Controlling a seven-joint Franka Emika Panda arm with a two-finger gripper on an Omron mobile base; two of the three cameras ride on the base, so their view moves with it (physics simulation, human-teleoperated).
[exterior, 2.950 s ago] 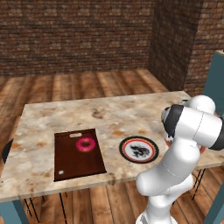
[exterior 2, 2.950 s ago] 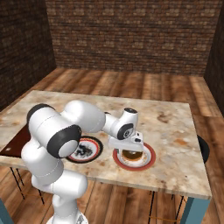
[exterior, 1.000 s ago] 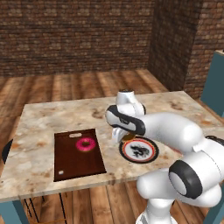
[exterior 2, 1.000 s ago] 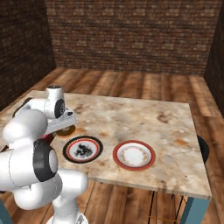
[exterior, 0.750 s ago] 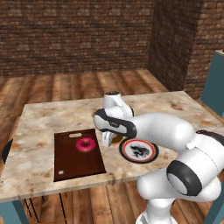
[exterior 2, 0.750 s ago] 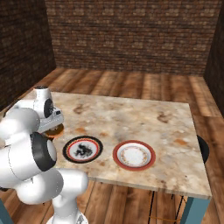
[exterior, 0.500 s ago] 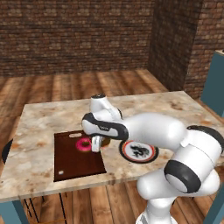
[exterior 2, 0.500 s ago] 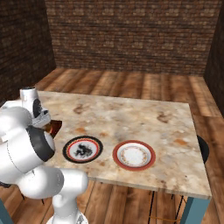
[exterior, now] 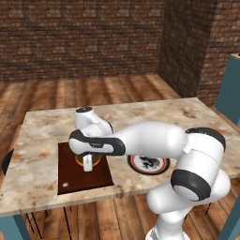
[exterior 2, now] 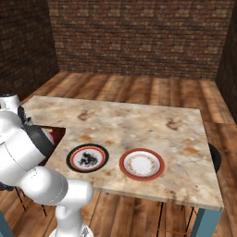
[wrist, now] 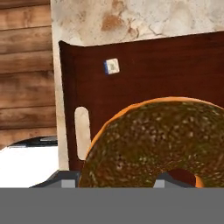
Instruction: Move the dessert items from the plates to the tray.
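My fingers (exterior: 87,165) were closed on the brown ring doughnut with caramel glaze (wrist: 157,144), holding it just above the flat dark brown wooden tray (exterior: 70,178) near its handle slot (wrist: 82,132). It looked light, soft and probably sticky, so I judged a gentle pinch across the ring best. Its top was dark, speckled brown with an orange edge.

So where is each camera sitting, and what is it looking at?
Left base view: behind the arm to its left, looking forward and down at the table; the white arm reaches across to the tray, with the gripper over it.
Right base view: behind to its right, facing the two plates; the arm's white body shows at the left.
Hand view: on the hand, looking along the gripper at the brown doughnut over the tray.
Both base views share the table and the dark-patterned plate.
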